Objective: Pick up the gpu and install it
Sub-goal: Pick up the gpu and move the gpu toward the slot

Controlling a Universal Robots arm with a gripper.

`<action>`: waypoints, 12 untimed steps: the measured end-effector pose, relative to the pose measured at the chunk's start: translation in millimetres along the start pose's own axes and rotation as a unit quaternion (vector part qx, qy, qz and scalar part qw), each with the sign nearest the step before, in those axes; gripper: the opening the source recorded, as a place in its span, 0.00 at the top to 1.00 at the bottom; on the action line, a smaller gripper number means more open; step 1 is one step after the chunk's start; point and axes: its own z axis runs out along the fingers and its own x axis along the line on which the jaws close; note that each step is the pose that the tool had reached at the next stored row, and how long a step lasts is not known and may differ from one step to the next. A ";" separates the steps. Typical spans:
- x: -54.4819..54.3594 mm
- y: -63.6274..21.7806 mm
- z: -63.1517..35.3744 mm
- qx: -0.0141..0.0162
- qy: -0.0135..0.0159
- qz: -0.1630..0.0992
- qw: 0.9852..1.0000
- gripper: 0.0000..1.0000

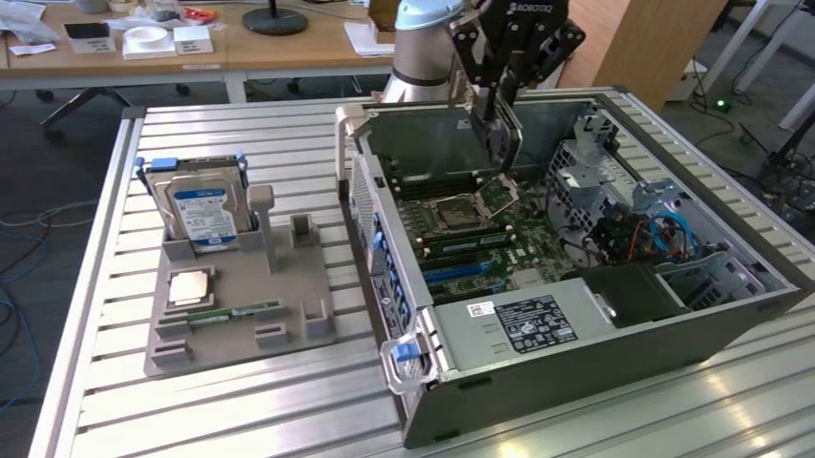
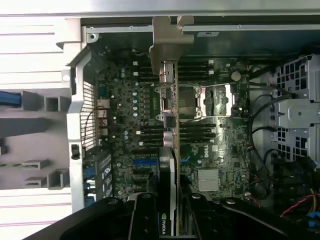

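The gripper (image 2: 167,202) hides the gpu's (image 2: 170,100) held end; the exterior view's edge cuts off the arm (image 1: 427,38).

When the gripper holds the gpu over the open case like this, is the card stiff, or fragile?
Probably stiff: the gpu hangs straight below the gripper with no visible bend. Likely fragile, since the wrist view shows it edge-on as a thin circuit card. Its metal bracket at one end may make that end heavier, so it could tilt in a loose grip.
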 end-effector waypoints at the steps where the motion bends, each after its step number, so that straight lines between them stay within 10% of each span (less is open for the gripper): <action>1: -4.2 0.5 0.1 0.000 0.000 0.000 1.000 0.73; 12: -59.5 6.4 1.2 0.000 0.000 0.000 1.000 0.73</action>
